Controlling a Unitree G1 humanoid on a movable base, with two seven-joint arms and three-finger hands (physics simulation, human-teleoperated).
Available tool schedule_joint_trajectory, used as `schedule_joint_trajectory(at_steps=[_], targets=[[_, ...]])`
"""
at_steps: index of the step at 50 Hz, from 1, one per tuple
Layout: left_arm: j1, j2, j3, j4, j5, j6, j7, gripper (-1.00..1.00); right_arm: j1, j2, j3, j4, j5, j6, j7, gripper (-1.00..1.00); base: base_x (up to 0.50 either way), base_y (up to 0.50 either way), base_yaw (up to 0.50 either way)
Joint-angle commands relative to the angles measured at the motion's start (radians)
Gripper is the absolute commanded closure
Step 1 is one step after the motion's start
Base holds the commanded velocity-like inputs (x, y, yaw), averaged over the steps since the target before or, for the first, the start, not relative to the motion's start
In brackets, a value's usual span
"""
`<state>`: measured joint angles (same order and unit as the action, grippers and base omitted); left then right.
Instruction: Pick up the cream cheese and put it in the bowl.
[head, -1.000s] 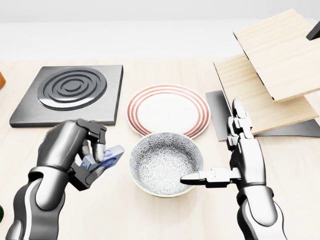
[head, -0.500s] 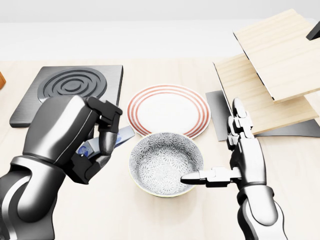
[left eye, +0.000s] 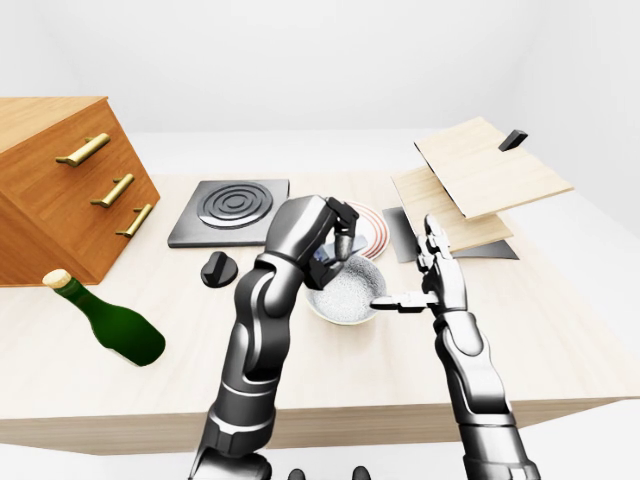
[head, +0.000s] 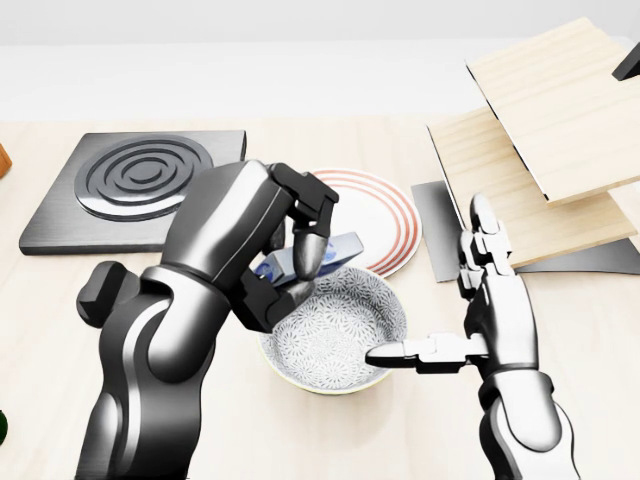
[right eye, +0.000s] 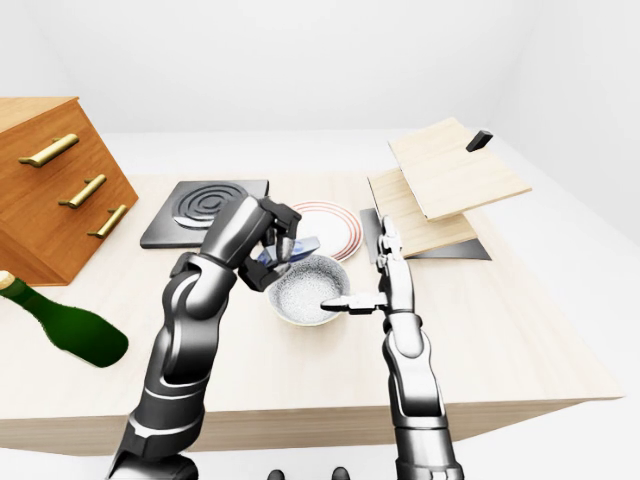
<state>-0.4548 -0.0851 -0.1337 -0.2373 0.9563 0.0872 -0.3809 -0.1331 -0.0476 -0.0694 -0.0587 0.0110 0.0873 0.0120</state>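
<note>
The cream cheese (head: 338, 248) is a small blue and white box, tilted, held in my left hand (head: 292, 262), whose fingers are shut round it. It hangs over the upper left rim of the patterned grey bowl (head: 345, 335) in the head view. My right hand (head: 455, 300) stands open at the bowl's right side, its thumb lying on the rim and its fingers pointing up. The middle of the box is hidden by my left fingers.
A red-ringed white plate (head: 385, 215) lies just above the bowl. A black hob (head: 120, 185) is at the upper left, a black knob (left eye: 215, 270) below it. Wooden boards (head: 545, 150) lean at the right. A drawer chest (left eye: 60, 185) and green bottle (left eye: 110, 325) stand far left.
My left hand has carried the cream cheese up and to the right, from the bowl's left side to over its upper left rim. The right hand has stayed put.
</note>
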Motion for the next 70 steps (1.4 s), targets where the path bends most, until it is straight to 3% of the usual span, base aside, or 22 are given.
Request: schedule_joint_trajectory(at_steps=[1,28,35,49,70], targets=[[-0.049,-0.032,-0.028,0.167,-0.138,0.0,0.138,1.0,-0.007,-0.005,-0.008,-0.012,0.009,0.0,0.0,-1.0,0.0,0.0,0.0],[-0.072,-0.033,-0.014,0.484,-0.228,0.0,0.291,1.0,-0.003,-0.006,-0.009,-0.025,0.013,0.0,0.002,-1.0,0.0,0.0,0.0],[-0.073,-0.035,-0.022,0.518,-0.23,0.0,0.301,1.0,-0.005,-0.006,-0.011,-0.021,0.016,0.0,0.002,-1.0,0.0,0.0,0.0],[-0.172,-0.02,0.013,0.736,-0.295,0.0,0.376,1.0,-0.004,-0.004,-0.007,-0.014,0.012,0.0,0.003,-1.0,0.0,0.0,0.0],[-0.137,-0.041,-0.014,0.652,-0.248,0.0,0.354,1.0,-0.001,-0.003,-0.005,-0.02,0.013,0.0,0.004,-1.0,0.0,0.0,0.0]])
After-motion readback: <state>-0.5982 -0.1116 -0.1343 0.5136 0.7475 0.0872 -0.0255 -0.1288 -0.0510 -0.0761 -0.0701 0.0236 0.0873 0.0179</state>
